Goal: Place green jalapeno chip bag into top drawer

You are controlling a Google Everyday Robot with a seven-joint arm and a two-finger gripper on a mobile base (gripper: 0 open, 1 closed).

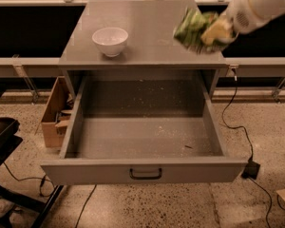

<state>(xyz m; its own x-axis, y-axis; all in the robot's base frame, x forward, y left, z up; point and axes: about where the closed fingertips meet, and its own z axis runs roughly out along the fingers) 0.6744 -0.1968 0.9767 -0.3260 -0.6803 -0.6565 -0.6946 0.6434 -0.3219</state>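
Note:
The green jalapeno chip bag is crumpled and held in the air over the right part of the cabinet top. My gripper is shut on the bag; it comes in from the upper right on a white arm. The top drawer is pulled fully open below, grey metal with a small black handle on its front panel. Nothing lies inside but a few crumbs. The bag hangs above and behind the drawer's right rear corner.
A white bowl stands on the left of the grey cabinet top. A cardboard box sits on the floor left of the drawer. A black chair base is at the far left. Cables lie on the floor at right.

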